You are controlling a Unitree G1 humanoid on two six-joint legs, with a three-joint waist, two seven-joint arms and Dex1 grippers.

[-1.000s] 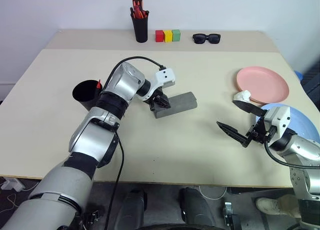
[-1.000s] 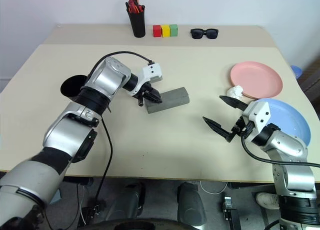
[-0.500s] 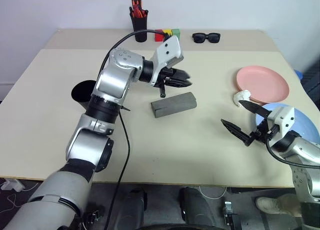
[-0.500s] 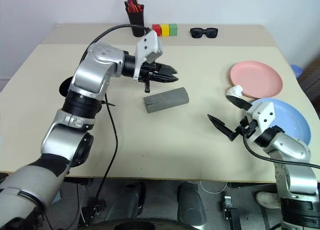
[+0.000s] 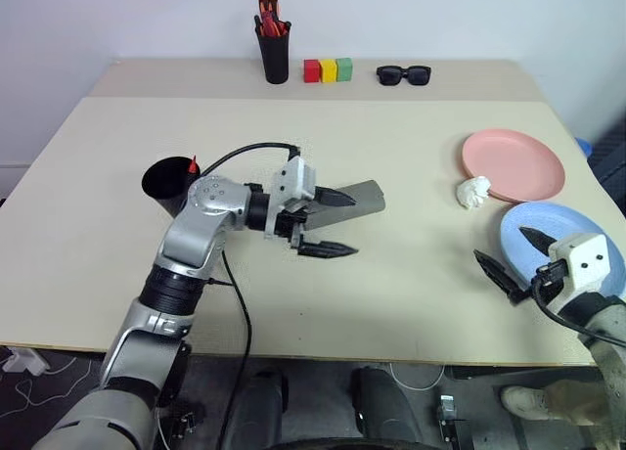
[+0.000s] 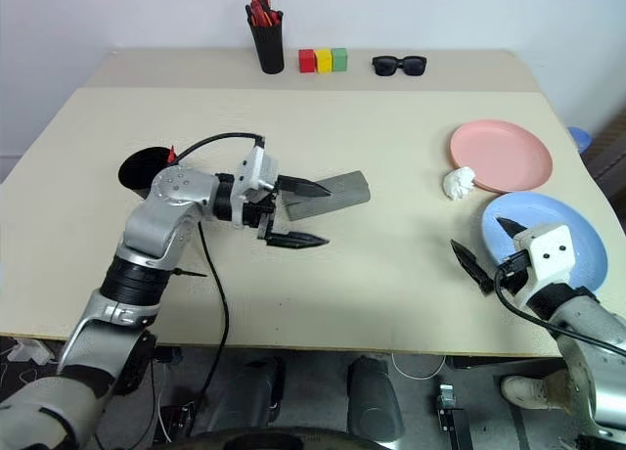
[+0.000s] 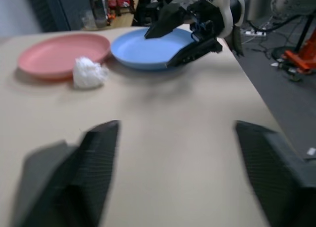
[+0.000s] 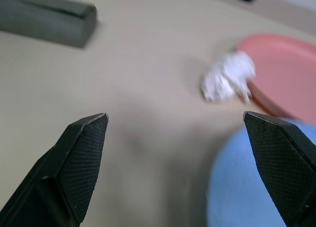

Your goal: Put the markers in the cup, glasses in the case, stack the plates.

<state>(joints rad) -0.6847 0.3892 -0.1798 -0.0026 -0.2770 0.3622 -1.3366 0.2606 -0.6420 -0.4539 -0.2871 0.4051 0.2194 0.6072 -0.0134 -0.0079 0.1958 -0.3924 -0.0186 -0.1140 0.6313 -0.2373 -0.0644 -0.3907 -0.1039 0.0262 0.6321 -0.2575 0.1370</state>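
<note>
Left gripper (image 5: 331, 222) spread wide, nothing held — positioned just in front of the closed case (image 5: 360, 198). Right gripper (image 5: 516, 257) spread wide, empty, beside the blue plate (image 5: 548, 225). Pink plate (image 5: 513, 163) set apart, unstacked.

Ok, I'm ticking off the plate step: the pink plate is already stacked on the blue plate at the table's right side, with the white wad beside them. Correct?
No, the plates are not stacked. The pink plate and blue plate lie side by side on the table, as the left eye view shows. The white wad does sit beside them.
</note>
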